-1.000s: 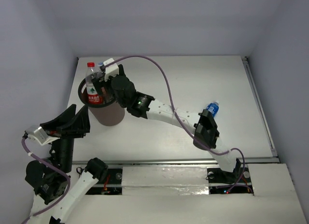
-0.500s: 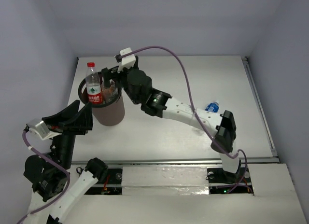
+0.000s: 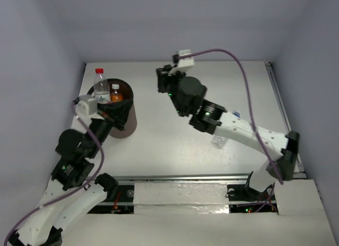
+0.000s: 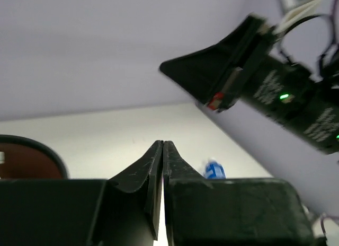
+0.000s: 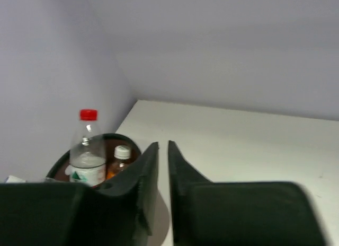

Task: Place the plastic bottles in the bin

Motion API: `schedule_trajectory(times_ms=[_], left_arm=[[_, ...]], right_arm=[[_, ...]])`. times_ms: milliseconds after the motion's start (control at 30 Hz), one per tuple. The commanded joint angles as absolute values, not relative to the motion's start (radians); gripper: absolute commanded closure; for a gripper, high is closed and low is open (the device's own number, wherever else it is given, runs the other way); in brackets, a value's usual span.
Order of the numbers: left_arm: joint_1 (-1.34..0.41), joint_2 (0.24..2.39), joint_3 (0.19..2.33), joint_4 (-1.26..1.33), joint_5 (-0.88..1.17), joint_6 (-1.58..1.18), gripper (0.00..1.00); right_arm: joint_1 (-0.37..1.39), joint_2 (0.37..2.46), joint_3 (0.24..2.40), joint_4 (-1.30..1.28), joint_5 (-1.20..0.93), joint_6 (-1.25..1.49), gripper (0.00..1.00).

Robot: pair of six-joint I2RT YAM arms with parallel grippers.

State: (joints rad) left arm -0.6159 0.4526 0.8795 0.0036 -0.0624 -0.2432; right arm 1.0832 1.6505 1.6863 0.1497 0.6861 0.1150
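The dark brown bin (image 3: 127, 125) stands at the table's left. A clear red-capped bottle (image 3: 100, 85) and an orange white-capped bottle (image 3: 115, 93) stand upright inside it. The right wrist view shows both bottles, the red-capped one (image 5: 87, 153) and the orange one (image 5: 121, 157). A blue-capped bottle (image 4: 213, 169) lies on the table to the right, mostly hidden under my right arm, with its clear body (image 3: 219, 141) peeking out. My left gripper (image 3: 125, 110) is shut and empty at the bin's front. To the right of the bin, my right gripper (image 3: 159, 79) hangs shut and empty.
The white table (image 3: 228, 81) ends at a metal rail on the right (image 3: 286, 119). Lilac walls close in the back and both sides. My right arm (image 3: 238, 129) stretches across the table's middle, and it shows in the left wrist view (image 4: 254, 71).
My right gripper let go of the orange bottle in the bin, pulled away to the right and shut. My left arm swung in to the bin's front and its gripper shut.
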Motion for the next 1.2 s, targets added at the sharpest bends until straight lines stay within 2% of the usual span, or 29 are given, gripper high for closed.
schedule_trajectory(times_ms=[0, 100, 133, 233, 267, 300, 367, 433, 467, 500, 567, 600, 733, 900, 1033, 1167], left_arm=[[-0.621, 0.584, 0.891, 0.101, 0.098, -0.287, 1.00], [-0.653, 0.742, 0.920, 0.150, 0.150, -0.316, 1.00], [-0.708, 0.782, 0.929, 0.159, 0.137, -0.314, 1.00], [-0.822, 0.971, 1.003, 0.153, 0.032, -0.273, 1.00], [-0.842, 1.023, 1.047, 0.146, 0.023, -0.276, 0.97], [-0.873, 1.120, 1.067, 0.147, 0.005, -0.276, 0.93], [-0.969, 1.217, 1.110, 0.164, -0.090, -0.261, 0.71], [-1.006, 1.388, 1.216, 0.146, -0.100, -0.233, 0.54], [-1.015, 1.454, 1.264, 0.117, -0.092, -0.223, 0.51], [-1.025, 1.576, 1.358, 0.103, -0.084, -0.215, 0.49], [-1.025, 1.741, 1.498, 0.072, -0.033, -0.201, 0.41], [-1.025, 1.803, 1.556, 0.049, -0.023, -0.193, 0.38], [-1.035, 2.086, 1.889, -0.136, 0.044, -0.166, 0.29], [-1.058, 2.362, 2.230, -0.288, 0.009, -0.118, 0.19], [-1.068, 2.460, 2.312, -0.311, -0.028, -0.115, 0.16], [-1.077, 2.569, 2.362, -0.345, 0.023, -0.101, 0.17]], right_arm=[[1.001, 1.397, 1.503, 0.144, 0.790, 0.239, 0.87], [0.957, 1.235, 1.341, 0.118, 0.808, 0.339, 0.90], [0.957, 1.133, 1.248, 0.106, 0.831, 0.363, 0.90], [0.948, 0.966, 1.149, 0.028, 0.923, 0.416, 0.87], [0.939, 0.930, 1.102, 0.005, 0.943, 0.455, 0.86], [0.939, 0.896, 1.083, -0.038, 0.975, 0.477, 0.86], [0.939, 0.797, 1.031, -0.132, 1.005, 0.540, 0.86], [0.930, 0.723, 0.999, -0.184, 1.014, 0.572, 0.79], [0.930, 0.645, 0.983, -0.195, 1.012, 0.577, 0.74], [0.930, 0.606, 0.961, -0.221, 1.006, 0.583, 0.58], [0.930, 0.505, 0.947, -0.250, 1.000, 0.583, 0.40], [0.930, 0.482, 0.943, -0.267, 0.996, 0.584, 0.26], [0.930, 0.417, 0.945, -0.362, 0.976, 0.589, 0.09], [0.930, 0.414, 0.939, -0.376, 0.956, 0.552, 0.06], [0.930, 0.416, 0.931, -0.357, 0.920, 0.512, 0.06], [0.930, 0.399, 0.928, -0.341, 0.916, 0.488, 0.06]])
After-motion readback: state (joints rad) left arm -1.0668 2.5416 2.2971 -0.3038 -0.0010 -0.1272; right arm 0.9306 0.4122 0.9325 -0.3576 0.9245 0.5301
